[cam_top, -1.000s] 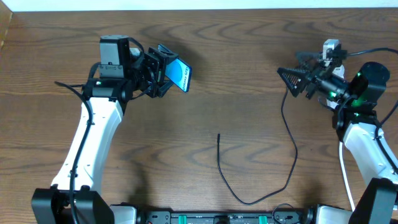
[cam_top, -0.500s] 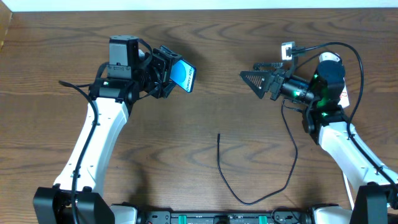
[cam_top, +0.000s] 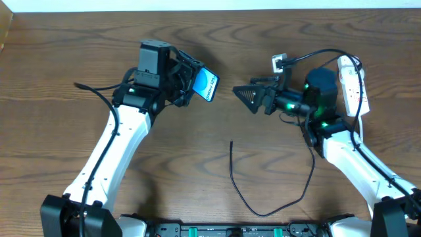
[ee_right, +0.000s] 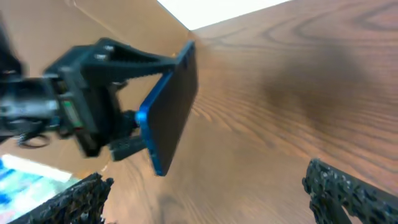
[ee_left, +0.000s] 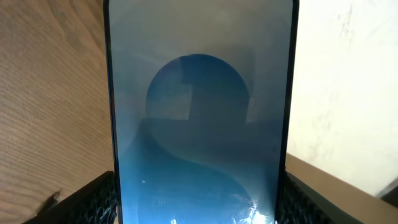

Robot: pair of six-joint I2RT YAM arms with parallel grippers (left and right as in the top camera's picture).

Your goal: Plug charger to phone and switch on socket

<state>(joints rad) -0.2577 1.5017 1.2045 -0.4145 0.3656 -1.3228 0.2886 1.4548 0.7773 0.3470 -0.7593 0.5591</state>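
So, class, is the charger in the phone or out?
Out: the charger lies on the table, apart from the phone held in the left tool.

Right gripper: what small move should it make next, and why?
Probably move the right gripper toward the phone in the left gripper. Its jaws stand open and empty, the left gripper holds the phone up, and nothing is plugged into it yet.
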